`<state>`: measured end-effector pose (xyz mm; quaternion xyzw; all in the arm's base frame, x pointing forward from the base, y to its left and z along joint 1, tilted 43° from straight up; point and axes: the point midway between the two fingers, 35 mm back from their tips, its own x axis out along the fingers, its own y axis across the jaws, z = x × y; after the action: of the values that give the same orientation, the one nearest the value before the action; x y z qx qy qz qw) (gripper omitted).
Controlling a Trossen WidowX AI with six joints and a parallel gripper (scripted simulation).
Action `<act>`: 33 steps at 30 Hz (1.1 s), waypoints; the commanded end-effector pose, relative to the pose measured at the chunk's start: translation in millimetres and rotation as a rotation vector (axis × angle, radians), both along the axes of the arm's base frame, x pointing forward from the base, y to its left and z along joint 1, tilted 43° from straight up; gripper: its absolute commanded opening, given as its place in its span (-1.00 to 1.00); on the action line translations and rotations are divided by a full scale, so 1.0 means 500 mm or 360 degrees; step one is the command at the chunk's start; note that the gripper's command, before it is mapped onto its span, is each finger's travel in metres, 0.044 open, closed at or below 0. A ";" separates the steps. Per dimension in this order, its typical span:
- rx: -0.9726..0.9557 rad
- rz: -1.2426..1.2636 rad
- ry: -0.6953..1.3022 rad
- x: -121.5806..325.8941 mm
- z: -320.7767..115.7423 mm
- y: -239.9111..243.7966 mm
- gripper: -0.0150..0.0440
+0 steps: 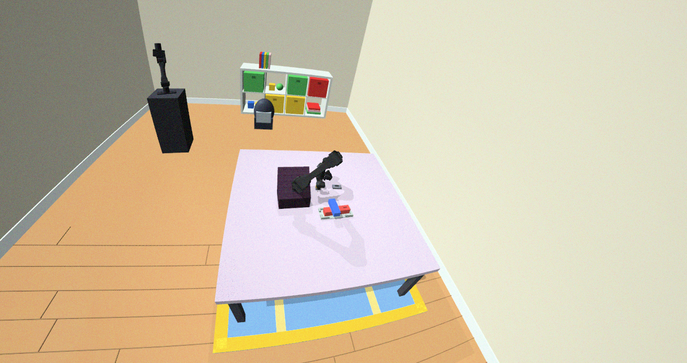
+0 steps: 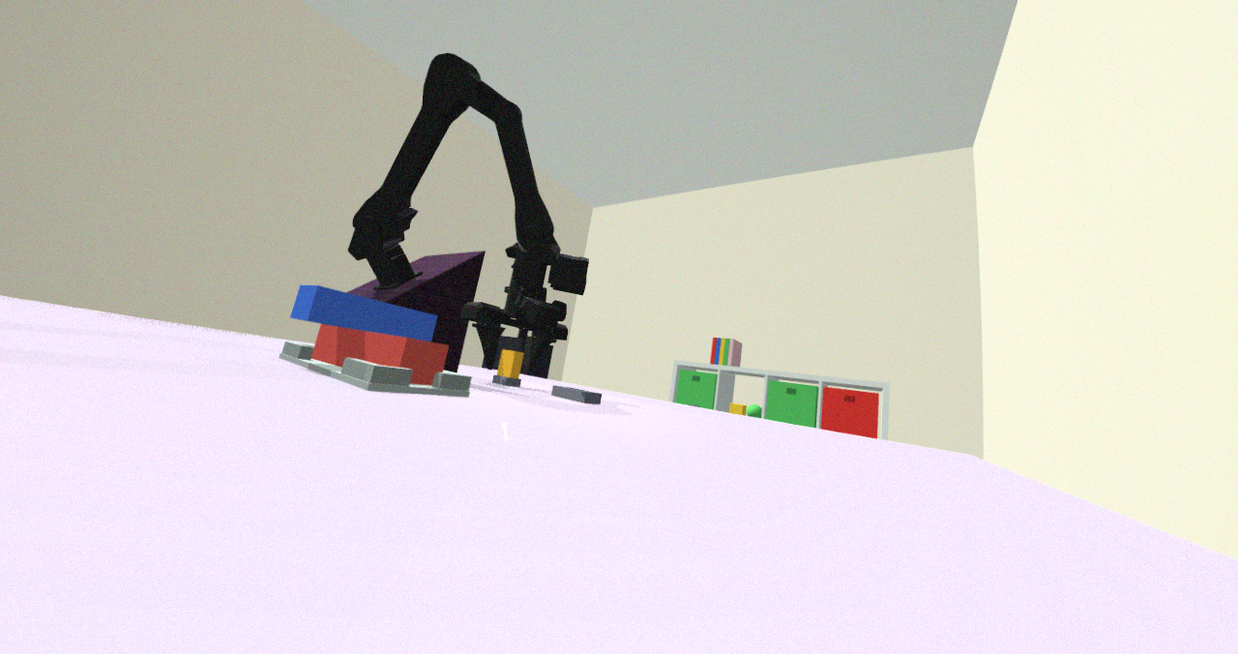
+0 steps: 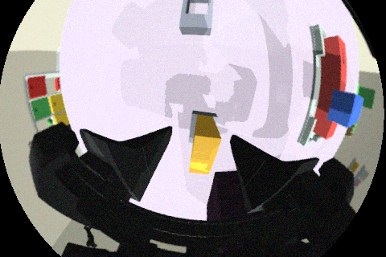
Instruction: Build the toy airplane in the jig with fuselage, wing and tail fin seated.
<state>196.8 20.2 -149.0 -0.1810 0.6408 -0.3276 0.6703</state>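
Note:
The red fuselage [image 1: 344, 210] [image 2: 380, 349] [image 3: 335, 60] lies in the pale grey cradle [image 2: 376, 371] [image 3: 318, 40]. The blue wing [image 1: 334, 207] [image 2: 368, 312] [image 3: 346, 108] lies across its top; the wing's tab is hidden. The yellow tail fin [image 2: 509, 363] [image 3: 205, 152] stands upright in a small dark grey holder [image 2: 506, 381]. My gripper [image 2: 516, 368] [image 3: 202, 134] points down with its fingers on either side of the fin. It is open, with gaps to the fin on both sides in the wrist view. In the top view the gripper hides the fin.
A low grey block with a square hole [image 1: 336, 186] [image 2: 575, 395] [image 3: 195, 26] lies beyond the fin. The arm's base stands on a dark purple block [image 1: 293, 202] [image 3: 223, 197], close to the fin and the cradle. A shelf [image 1: 285, 70] stands far behind the table.

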 end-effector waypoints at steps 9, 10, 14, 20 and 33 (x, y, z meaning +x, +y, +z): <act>-0.0003 0.0006 0.0001 0.000 -0.001 -0.001 -0.27; -0.0003 0.0006 0.0001 0.000 -0.001 -0.001 -0.29; -0.0003 0.0006 0.0001 0.000 -0.001 -0.001 -0.38; -0.0005 0.0003 0.0010 0.001 0.006 0.005 -0.49; -0.0004 0.0000 0.0021 0.011 0.050 0.052 -0.49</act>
<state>198.6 37.7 -130.0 -0.1892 0.6470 -0.3289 0.6614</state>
